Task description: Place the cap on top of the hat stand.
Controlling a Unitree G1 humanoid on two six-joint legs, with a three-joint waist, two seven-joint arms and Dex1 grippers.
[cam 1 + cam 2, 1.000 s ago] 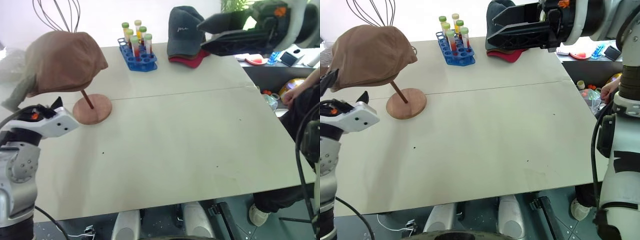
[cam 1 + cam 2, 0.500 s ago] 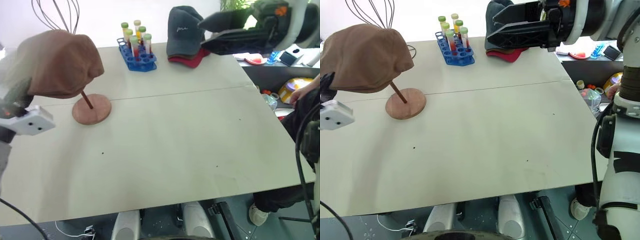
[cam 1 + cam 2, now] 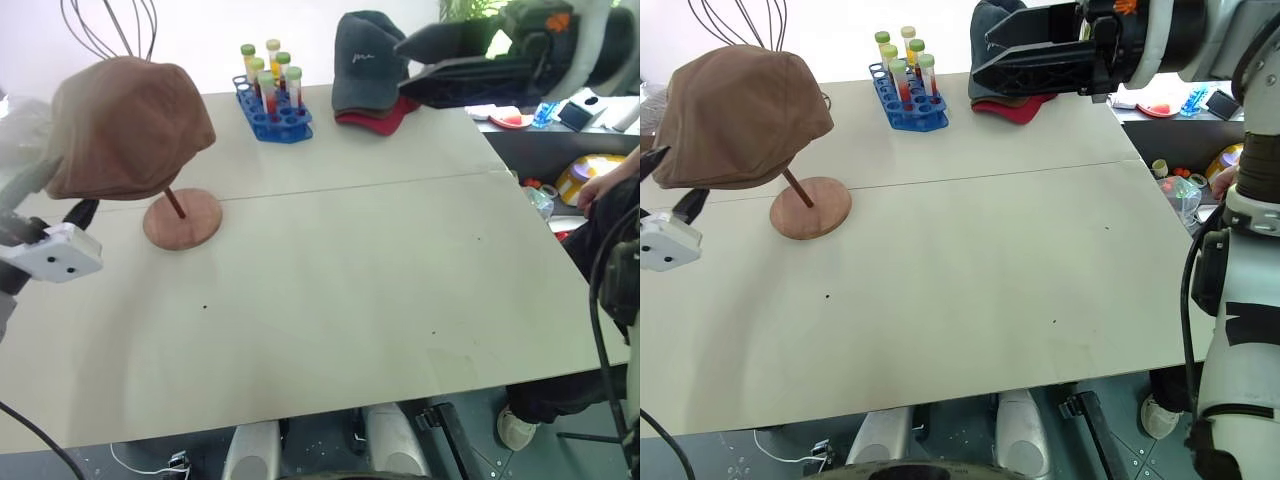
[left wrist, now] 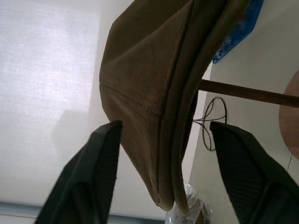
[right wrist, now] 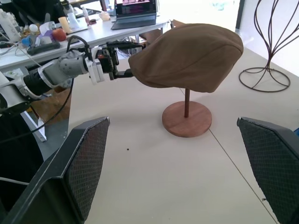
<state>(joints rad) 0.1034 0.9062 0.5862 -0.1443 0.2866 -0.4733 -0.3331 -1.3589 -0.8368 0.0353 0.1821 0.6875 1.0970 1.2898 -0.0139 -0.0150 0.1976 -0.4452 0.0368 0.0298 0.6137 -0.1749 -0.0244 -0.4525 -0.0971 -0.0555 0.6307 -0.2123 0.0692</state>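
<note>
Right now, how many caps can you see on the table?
3: the brown cap on the hat stand, and a dark grey cap stacked on a red cap at the far edge. Others may be hidden.

wide pale table [image 3: 350, 290], white wall [image 3: 200, 30] behind, cluttered desk [image 5: 70, 32]

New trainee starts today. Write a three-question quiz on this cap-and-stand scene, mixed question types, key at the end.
1. True or false: the brown cap rests on the hat stand.
2. The left end effector is: A) shut on the cap's edge; B) open, fingers either side of the cap's edge; C) pressing on the stand's base.
3. What stands between the hat stand and the stacked caps at the table's far edge?

Key
1. True.
2. B.
3. A blue rack of test tubes.
</note>
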